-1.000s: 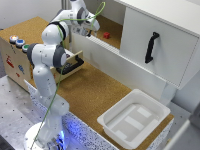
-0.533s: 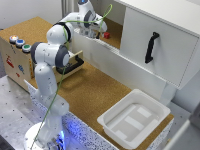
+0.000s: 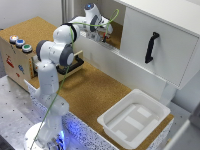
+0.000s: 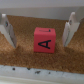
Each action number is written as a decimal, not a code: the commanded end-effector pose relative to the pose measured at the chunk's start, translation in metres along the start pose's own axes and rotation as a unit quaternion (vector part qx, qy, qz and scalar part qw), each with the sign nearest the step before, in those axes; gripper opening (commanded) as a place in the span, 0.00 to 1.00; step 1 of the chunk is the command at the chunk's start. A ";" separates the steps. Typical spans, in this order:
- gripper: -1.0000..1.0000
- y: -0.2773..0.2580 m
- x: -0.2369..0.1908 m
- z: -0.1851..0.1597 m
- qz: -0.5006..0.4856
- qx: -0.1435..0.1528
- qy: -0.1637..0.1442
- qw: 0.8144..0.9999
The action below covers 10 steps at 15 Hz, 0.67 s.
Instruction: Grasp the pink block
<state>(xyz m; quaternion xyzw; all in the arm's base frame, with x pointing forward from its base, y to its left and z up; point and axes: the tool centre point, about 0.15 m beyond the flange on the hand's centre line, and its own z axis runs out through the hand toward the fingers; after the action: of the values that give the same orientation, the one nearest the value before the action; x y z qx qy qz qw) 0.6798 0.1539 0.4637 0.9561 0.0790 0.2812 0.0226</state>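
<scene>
The pink block (image 4: 44, 39) is a small reddish-pink cube with a black letter A on the face towards the camera. It sits on the cork floor in the wrist view. My gripper (image 4: 39, 44) is open, with one white finger (image 4: 8, 31) on each side of the block and a gap to each. In the exterior view my gripper (image 3: 102, 34) reaches down into the open cabinet compartment. The block is partly hidden behind it there.
A white cabinet door with a black handle (image 3: 151, 47) stands at the exterior view's right of the compartment. A white tray (image 3: 132, 120) lies on the cork table. A wooden box with coloured buttons (image 3: 19, 42) stands at the exterior view's left. A white ledge (image 4: 40, 76) runs in front of the block.
The arm's wrist has shifted slightly inside the cabinet compartment, with the gripper a little lower towards the cork floor. Nothing else has moved.
</scene>
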 end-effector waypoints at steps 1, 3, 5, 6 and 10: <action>0.00 0.011 0.025 0.020 0.025 0.028 -0.035 0.999; 0.00 0.009 0.022 0.018 0.024 0.026 -0.037 0.999; 0.00 0.005 0.017 0.013 0.024 0.021 -0.036 0.999; 0.00 0.004 0.015 0.007 0.025 0.018 -0.033 0.999; 0.00 -0.012 -0.004 -0.010 0.019 -0.004 -0.029 0.999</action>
<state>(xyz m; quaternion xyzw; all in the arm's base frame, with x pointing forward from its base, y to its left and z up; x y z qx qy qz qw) 0.6897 0.1596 0.4594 0.9591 0.0612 0.2760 0.0131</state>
